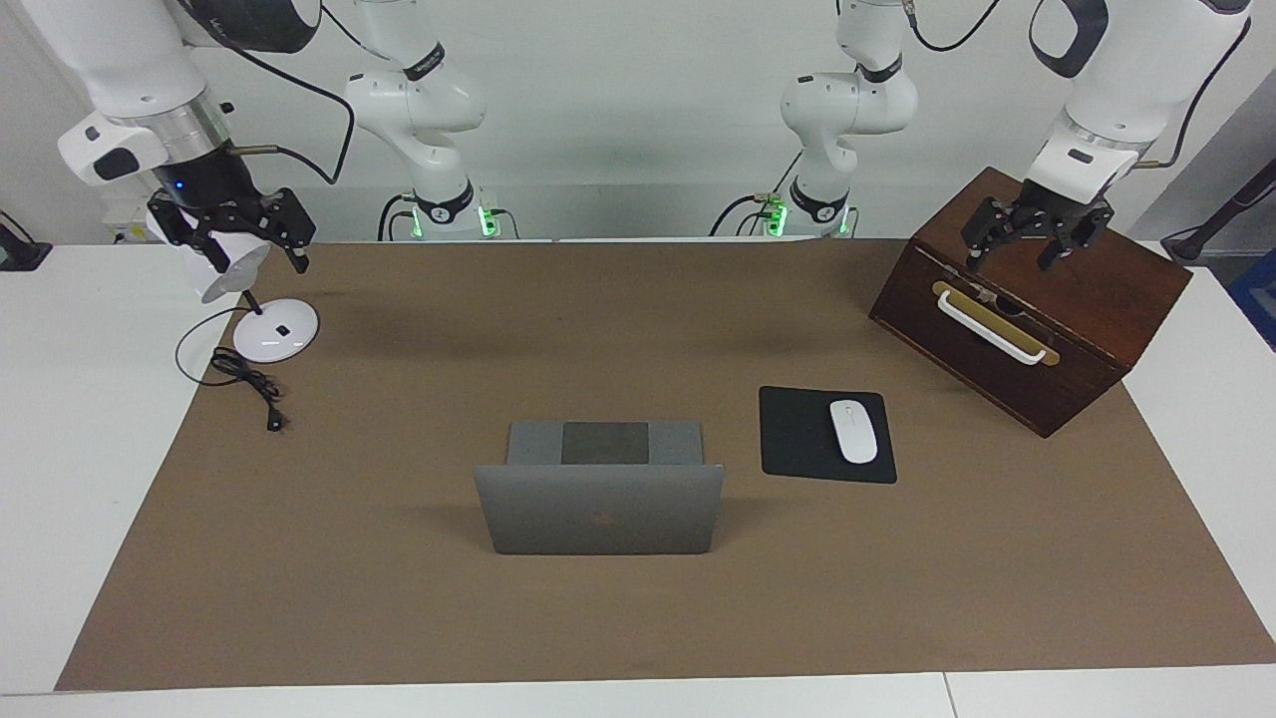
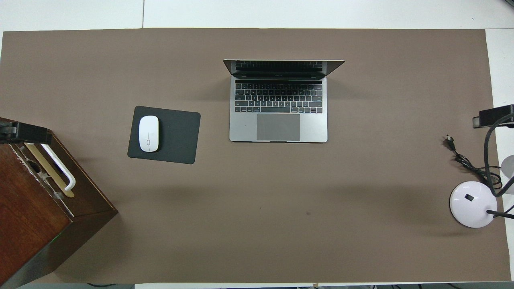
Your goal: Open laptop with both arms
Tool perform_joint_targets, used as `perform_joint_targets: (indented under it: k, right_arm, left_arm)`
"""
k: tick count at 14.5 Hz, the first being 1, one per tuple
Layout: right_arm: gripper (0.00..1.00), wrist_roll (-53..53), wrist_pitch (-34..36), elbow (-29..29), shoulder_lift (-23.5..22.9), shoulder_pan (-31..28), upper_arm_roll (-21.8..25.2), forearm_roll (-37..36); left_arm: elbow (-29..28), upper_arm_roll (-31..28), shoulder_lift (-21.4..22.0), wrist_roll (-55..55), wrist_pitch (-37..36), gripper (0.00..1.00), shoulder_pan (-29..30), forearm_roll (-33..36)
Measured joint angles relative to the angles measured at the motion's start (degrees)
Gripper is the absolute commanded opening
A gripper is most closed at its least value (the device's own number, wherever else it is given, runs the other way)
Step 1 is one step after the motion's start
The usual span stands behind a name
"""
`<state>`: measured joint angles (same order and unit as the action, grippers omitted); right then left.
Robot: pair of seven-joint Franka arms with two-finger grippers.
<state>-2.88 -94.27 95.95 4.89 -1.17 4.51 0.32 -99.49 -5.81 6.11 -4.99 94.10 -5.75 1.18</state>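
The silver-grey laptop (image 1: 598, 519) stands open in the middle of the brown mat, its lid upright with the logo side turned away from the robots. In the overhead view the laptop (image 2: 278, 120) shows its keyboard and trackpad, facing the robots. My left gripper (image 1: 1012, 254) hangs open and empty in the air over the wooden box; its tip shows in the overhead view (image 2: 24, 133). My right gripper (image 1: 244, 249) hangs open and empty in the air over the desk lamp, and also shows in the overhead view (image 2: 496, 116). Neither gripper touches the laptop.
A black mouse pad (image 1: 797, 439) with a white mouse (image 1: 853, 431) lies beside the laptop toward the left arm's end. A dark wooden box (image 1: 1037, 309) with a white handle stands at that end. A white desk lamp (image 1: 275, 331) with its cable (image 1: 249, 384) stands at the right arm's end.
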Motion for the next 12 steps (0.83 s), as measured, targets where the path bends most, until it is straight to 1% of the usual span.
perform_joint_targets:
  k: [4,9,12]
  right_arm:
    - [1.0,0.06,-0.02,0.03,0.13,0.0,0.0,0.0]
    - [1.0,0.06,-0.03,0.03,2.23,-0.02,-0.04,0.0]
    - [1.0,0.06,-0.03,0.19,2.42,-0.02,-0.05,0.0]
  left_arm:
    - [0.01,0.12,0.0,0.03,-0.02,1.0,-0.02,0.0]
    - [0.04,0.17,0.0,1.4,-0.06,1.0,-0.08,-0.02]
    - [0.05,0.23,0.0,1.56,-0.07,1.0,-0.08,-0.02]
